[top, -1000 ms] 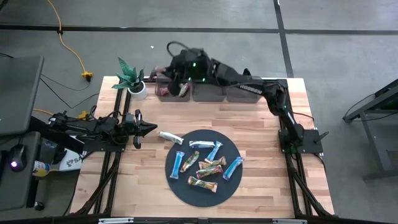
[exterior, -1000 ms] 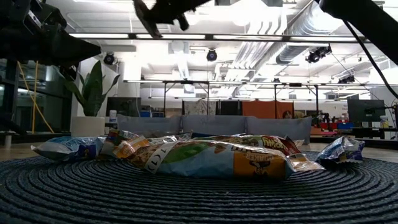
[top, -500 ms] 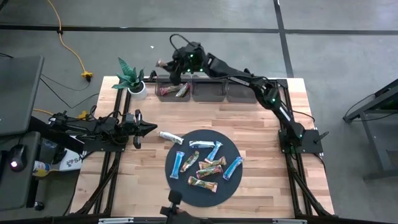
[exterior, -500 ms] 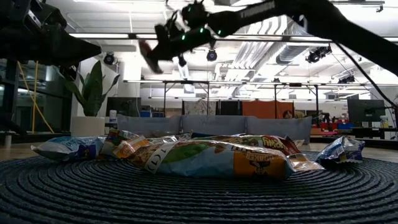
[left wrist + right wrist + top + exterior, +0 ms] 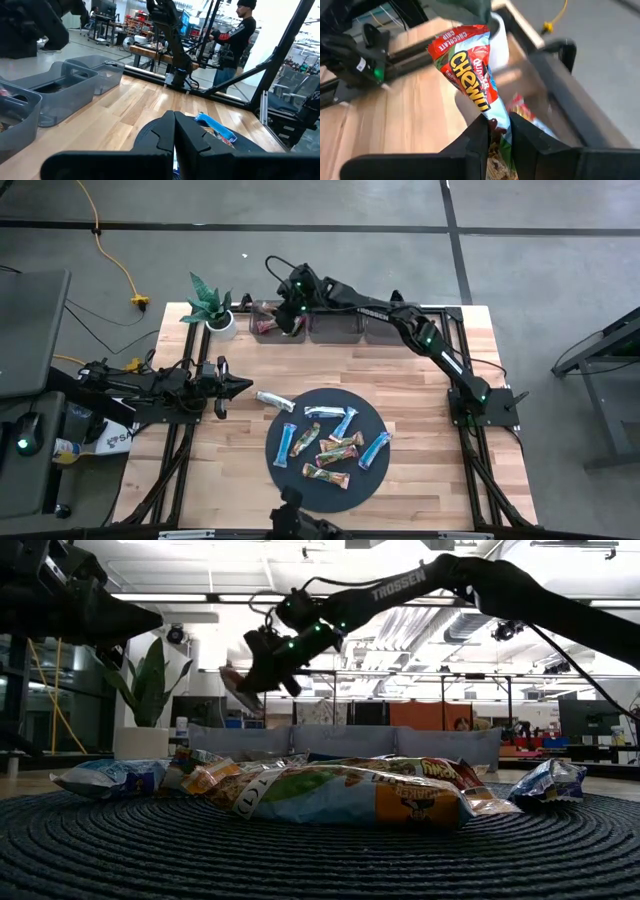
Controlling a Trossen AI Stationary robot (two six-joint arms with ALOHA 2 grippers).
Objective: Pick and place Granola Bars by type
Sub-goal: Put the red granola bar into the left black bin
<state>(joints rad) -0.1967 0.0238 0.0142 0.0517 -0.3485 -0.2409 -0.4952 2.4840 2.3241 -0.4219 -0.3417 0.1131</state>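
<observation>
Granola bars [image 5: 330, 442] were seen mostly heaped on the dark disc [image 5: 290, 475] near the table's front middle: light blue ones, red ones and green-brown ones, lying criss-cross and touching. One pale bar [image 5: 273, 400] lay off the disc, on the wood just beside its rim, toward the left arm. In the low view the pile [image 5: 330, 785] filled the middle ground on the ribbed disc surface [image 5: 300, 860].

One red Chewy bar [image 5: 472, 80] was held by its lower end between the right gripper's [image 5: 496, 134] fingers [image 5: 477, 142], which were closed narrowly on the wrapper; the bar stood up from the fingers, tilted. The right gripper [image 5: 290, 310] was held over the leftmost of three clear bins [image 5: 268, 332] along the table's far edge. A few bars [image 5: 262, 327] were already lying in that bin. The middle bin [image 5: 335, 330] and the right bin [image 5: 390, 332] sat alongside, touching in a row. In the low view the same gripper [image 5: 262, 665] was seen raised above the pile with the red bar [image 5: 235, 688] at its tip.

The left gripper [image 5: 232, 386] was parked low over the table's left side, pointed at the pale bar, well short of it. Its fingers [image 5: 195, 142] were seen pressed together, nothing between them.

A potted plant [image 5: 210, 305] was noted at the far left corner, beside the bins. A person [image 5: 237, 35] in dark clothes was standing in the room beyond the table.
</observation>
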